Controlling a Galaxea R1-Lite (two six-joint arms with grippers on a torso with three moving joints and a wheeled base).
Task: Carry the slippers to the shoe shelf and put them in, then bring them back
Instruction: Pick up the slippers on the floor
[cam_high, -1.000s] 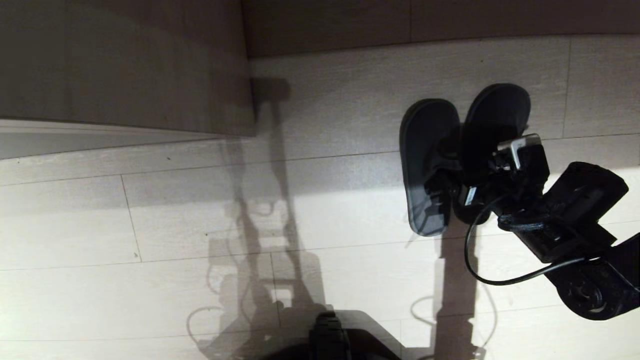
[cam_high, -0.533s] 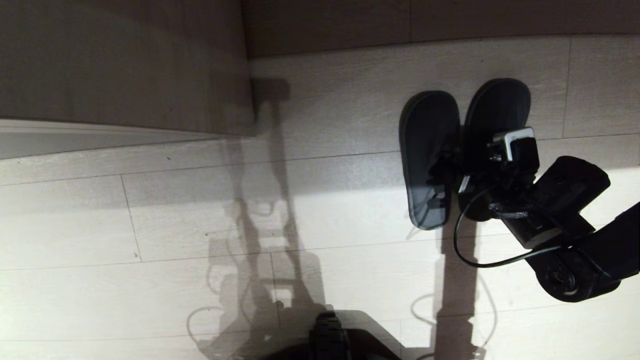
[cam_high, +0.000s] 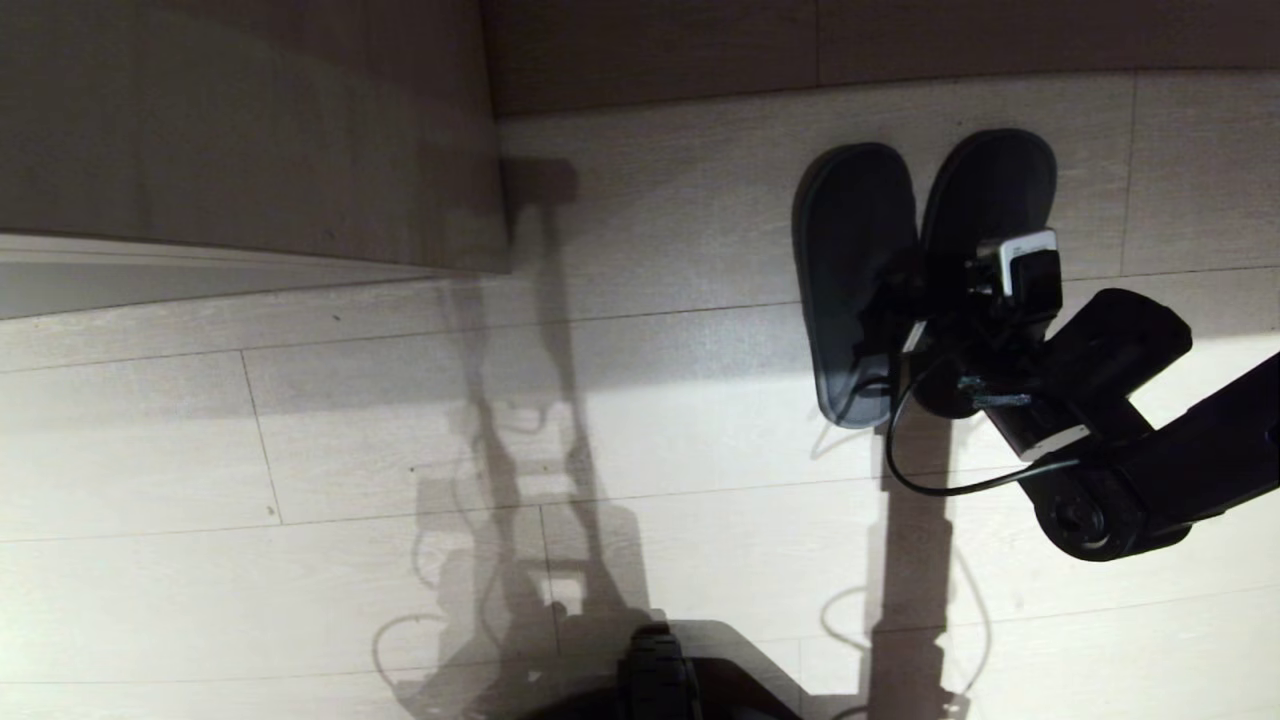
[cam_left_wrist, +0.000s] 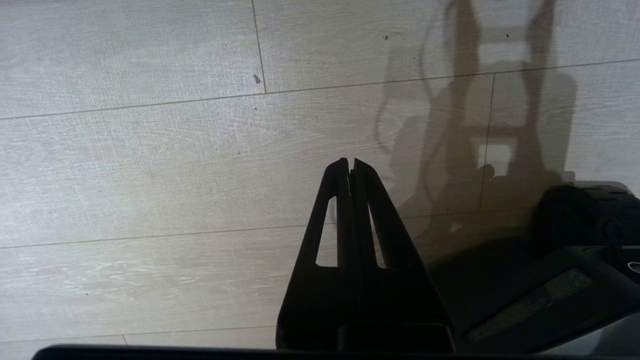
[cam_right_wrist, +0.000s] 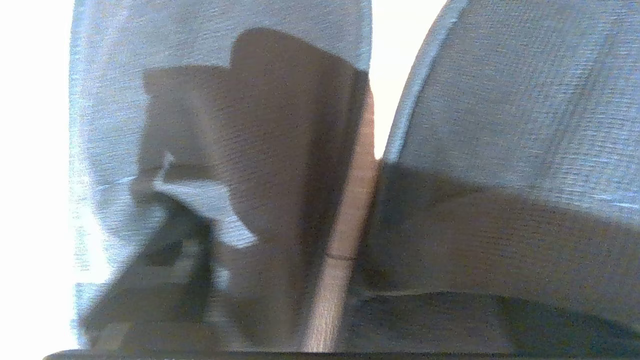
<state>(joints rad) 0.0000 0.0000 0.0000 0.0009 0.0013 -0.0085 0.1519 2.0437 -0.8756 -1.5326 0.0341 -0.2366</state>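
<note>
While the right end effector (cam_high: 900, 325) sits low over the slippers (cam_high: 905, 270) where the two lie close, its fingers are hidden among the dark shapes, so whether it grips them cannot be told. Both slippers lie side by side on the pale plank floor (cam_high: 400, 420), with a narrow gap between their inner edges in the right wrist view. Beyond them runs a taupe wood-grain unit (cam_high: 250, 130). The left end effector (cam_left_wrist: 350, 167) hangs over bare floor, its fingers pressed together on nothing.
</note>
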